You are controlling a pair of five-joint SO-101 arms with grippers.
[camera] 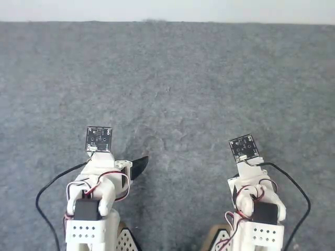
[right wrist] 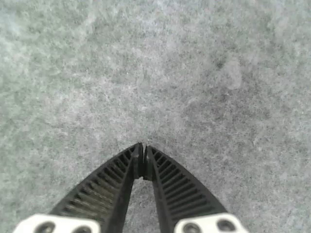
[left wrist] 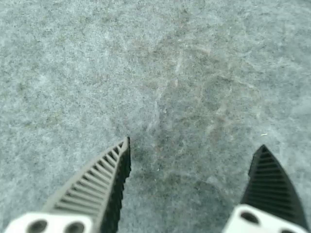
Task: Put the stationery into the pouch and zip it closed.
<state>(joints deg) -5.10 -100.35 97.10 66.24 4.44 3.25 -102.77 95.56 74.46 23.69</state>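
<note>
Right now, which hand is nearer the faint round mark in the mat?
Left. The left hand, open, is close beside the round mark, just nearer the robot; the right hand, shut, is well off to the mark's other side.

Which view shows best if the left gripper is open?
The left wrist view: both fingers of the left gripper stand wide apart. The high view shows one black finger jutting out near the wrist camera. The right wrist view shows the right gripper, shut.
</note>
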